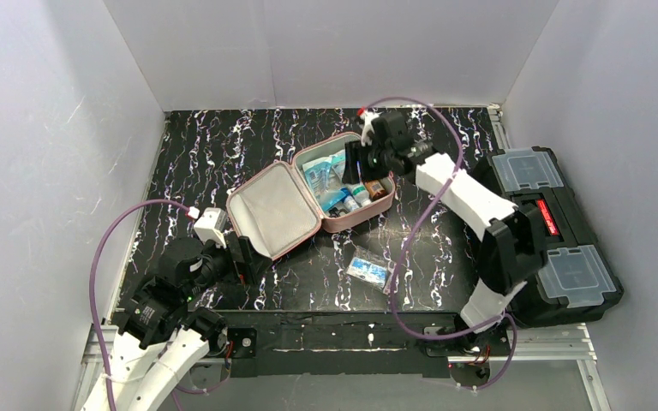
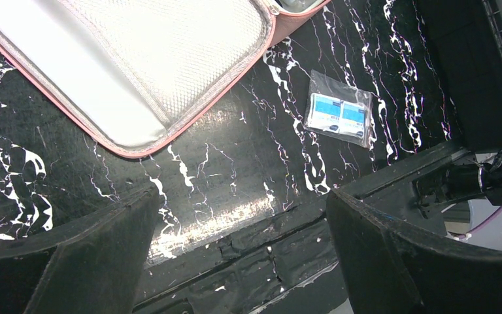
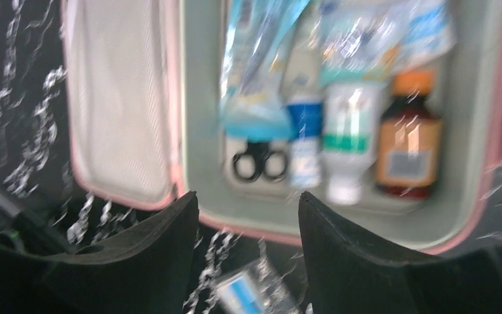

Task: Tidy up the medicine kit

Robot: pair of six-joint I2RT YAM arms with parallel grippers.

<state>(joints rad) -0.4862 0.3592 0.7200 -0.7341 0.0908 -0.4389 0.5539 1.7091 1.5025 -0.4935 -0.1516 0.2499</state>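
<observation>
The medicine kit lies open near the middle of the table, its grey-lined lid folded out toward the left arm. Inside the tray I see a brown bottle with an orange cap, a white bottle with a green band, a blue and white tube, black scissors and some blue packets.

The right gripper hangs over the near rim of the tray, its jaws partly apart with nothing between them. Its view is blurred, so I judge the arm is moving. If it swings low, a finger can catch the pink rim and drag the whole case, or tip a bottle.

One clear sachet bag lies on the table in front of the kit. It is flat and thin, so a pinch may only push it along the surface. The purple cable of the right arm passes just beside it and could sweep it away.

The left gripper is spread wide and empty near the lid's corner. A careless move there would push the lid.
</observation>
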